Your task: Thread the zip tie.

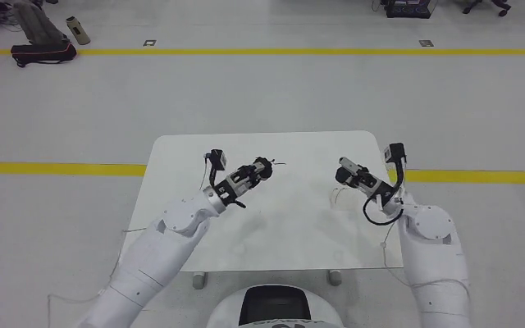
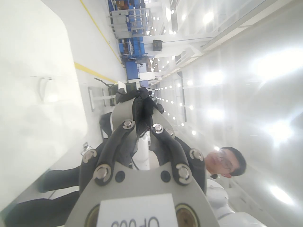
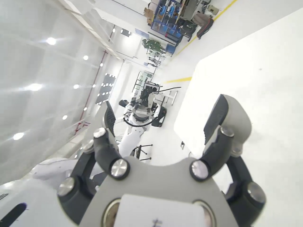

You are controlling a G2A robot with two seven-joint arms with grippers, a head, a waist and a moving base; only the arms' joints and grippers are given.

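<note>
My left gripper (image 1: 264, 168) is held above the middle of the white table (image 1: 287, 234) and is shut on a thin black zip tie (image 1: 278, 165). The tie's free end sticks out toward the right arm. In the left wrist view, the closed fingers (image 2: 132, 109) pinch the dark tie (image 2: 144, 91) at their tips. My right gripper (image 1: 340, 173) hovers over the table's right part, facing the left one across a gap. It is open, with nothing between its pads (image 3: 216, 113). The right wrist view shows the far gripper (image 3: 147, 94) with the black tie (image 3: 171, 88) poking sideways.
A thin pale wire-like loop (image 1: 336, 195) lies on the table under the right gripper; the same loop (image 2: 43, 85) appears on the tabletop in the left wrist view. Yellow floor lines run behind and beside the table. A dark bag (image 1: 39, 45) sits far back left.
</note>
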